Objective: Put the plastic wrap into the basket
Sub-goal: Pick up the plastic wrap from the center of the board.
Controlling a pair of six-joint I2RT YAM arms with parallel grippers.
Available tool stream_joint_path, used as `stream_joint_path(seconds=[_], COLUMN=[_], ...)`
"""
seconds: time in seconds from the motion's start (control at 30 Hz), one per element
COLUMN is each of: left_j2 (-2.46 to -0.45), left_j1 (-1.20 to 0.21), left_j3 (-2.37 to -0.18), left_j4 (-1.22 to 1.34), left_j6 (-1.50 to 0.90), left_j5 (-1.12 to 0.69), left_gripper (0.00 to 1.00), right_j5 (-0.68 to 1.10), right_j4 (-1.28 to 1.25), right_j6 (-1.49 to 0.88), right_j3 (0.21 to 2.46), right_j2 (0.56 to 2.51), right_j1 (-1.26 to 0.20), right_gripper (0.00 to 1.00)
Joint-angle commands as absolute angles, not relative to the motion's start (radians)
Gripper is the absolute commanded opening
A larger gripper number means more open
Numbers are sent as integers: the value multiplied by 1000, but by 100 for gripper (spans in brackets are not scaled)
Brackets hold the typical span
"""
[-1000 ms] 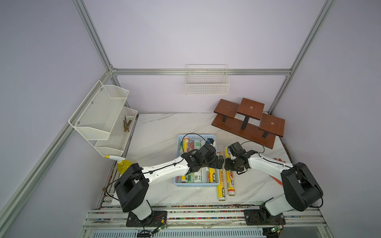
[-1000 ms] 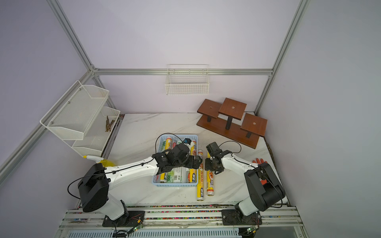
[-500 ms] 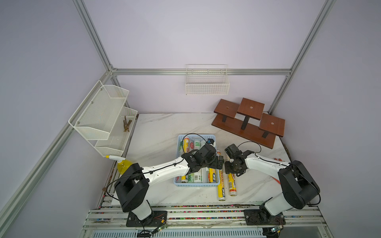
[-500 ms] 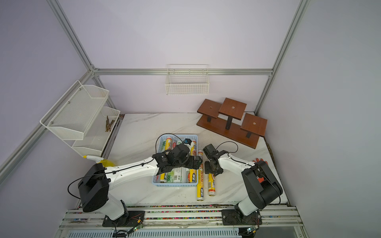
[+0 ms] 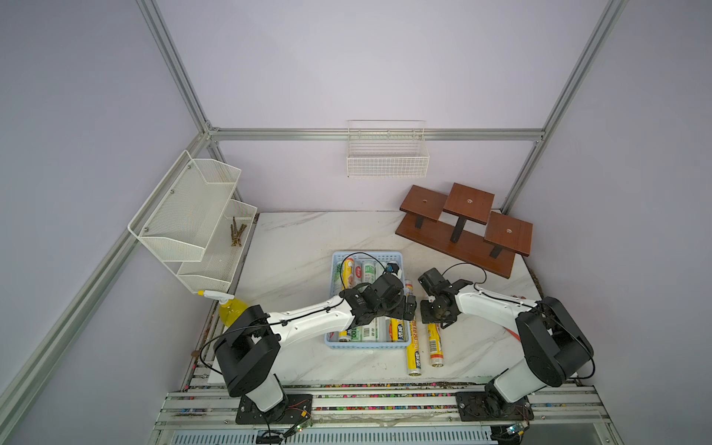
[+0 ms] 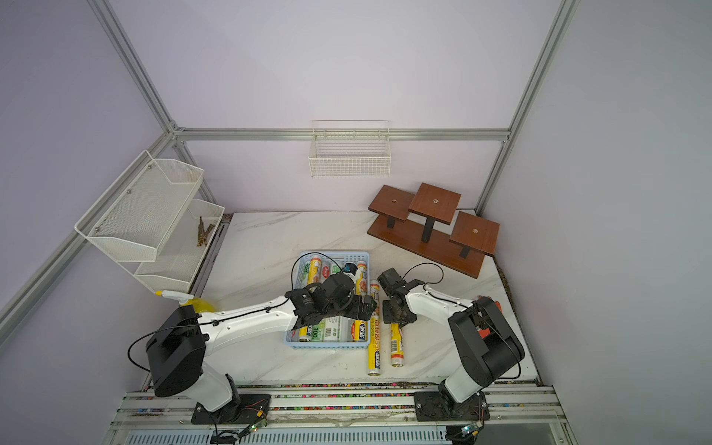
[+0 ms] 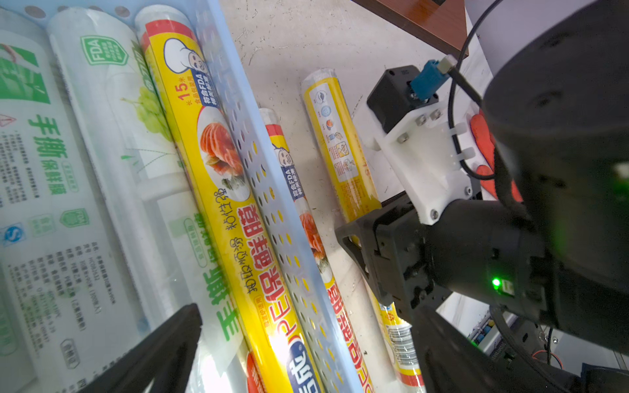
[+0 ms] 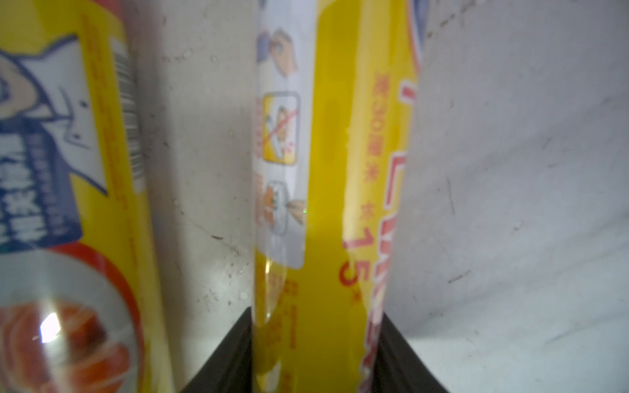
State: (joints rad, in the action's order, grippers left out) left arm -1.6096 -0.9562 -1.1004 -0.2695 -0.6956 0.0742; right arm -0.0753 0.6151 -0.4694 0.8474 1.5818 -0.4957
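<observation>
Right hand [image 8: 316,320] gripped a yellow roll [image 8: 340,170] on the tabletop [image 8: 510,170]; left hand [image 5: 409,308] hung open, empty. An off-centre lift could swing it into the neighbouring roll [image 8: 85,170].

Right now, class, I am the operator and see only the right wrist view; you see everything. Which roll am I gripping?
Observer: The right gripper is on the far roll; the near roll lies between it and the basket.
Operator: Where is the left arm?
Observer: The left gripper hangs open over the basket wall beside the near roll.
Operator: How many rolls lie outside?
Observer: Only those two, on the table.
</observation>
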Motion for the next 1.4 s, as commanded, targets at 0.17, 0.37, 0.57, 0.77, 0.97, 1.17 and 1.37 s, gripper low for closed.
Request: stream_joint_path(seconds=[0.17,0.37,0.57,0.77,0.97,1.17,1.37], left_j2=[-1577,-1574,-1554,-1499,-1457,-1406,-1307], left_j1=[-959,-959,-959,-959,-959,-959,-959], left_j3=[-1101,-1100,-1093,-1044,-1006,-980,-922], left_j4=[-238,-236,-234,-209,-193,-203,-199], left_j6=[-701,-701,-705,-716,-725,-727,-739], left_j5=[85,84,109,151,183,241,341], left_gripper=[100,100,100,100,100,100,100], right_j5=[-92,-138,-182,-147,21,169,244], right_j4=[629,648,687,693,614,485,372], right_j6=[-486,-501,-520,-531,-522,-583,-649], right_j3=[835,837,856,883,892,883,871], right_j2=[1570,1492,1396,1297,1225,1182,1149], right_j1=[-499,-499,-498,-498,-498,-501,-505], right_gripper=[45,40,39,38,38,39,38])
